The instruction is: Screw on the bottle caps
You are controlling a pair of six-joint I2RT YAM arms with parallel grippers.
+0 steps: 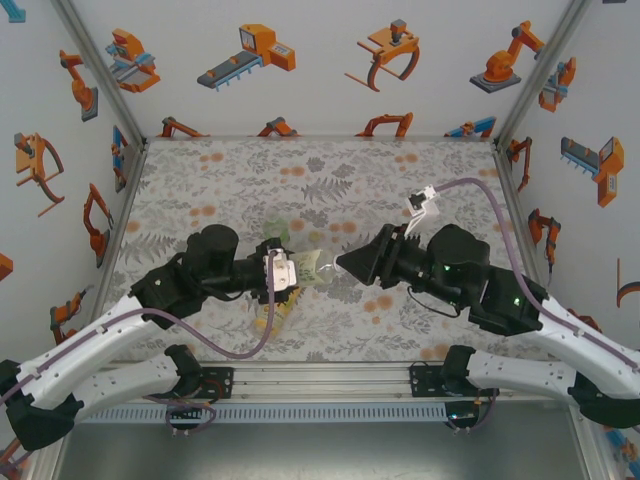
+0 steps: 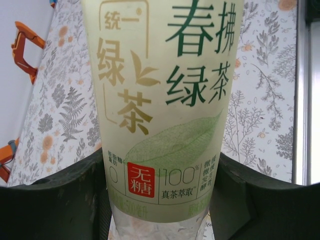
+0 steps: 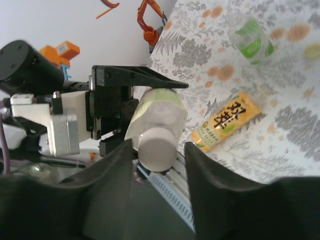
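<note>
The clear bottle (image 1: 308,267) with a pale yellow-green label (image 2: 165,100) is held level above the table, and my left gripper (image 1: 285,270) is shut on its body, one finger (image 2: 75,200) on each side. A white cap (image 3: 156,149) sits on its neck. My right gripper (image 3: 159,150) stands open around that cap: the left finger (image 3: 117,170) touches it, while a small gap separates it from the other finger. The amber bottle (image 3: 227,121) with the yellow label lies on the table below. Farther back lies the short green-tinted bottle (image 3: 250,40).
The amber bottle (image 1: 272,315) lies near the front rail (image 1: 320,378), just under the left gripper. White walls with robot stickers close in the patterned table (image 1: 330,170) on three sides. The back half of the table holds open room.
</note>
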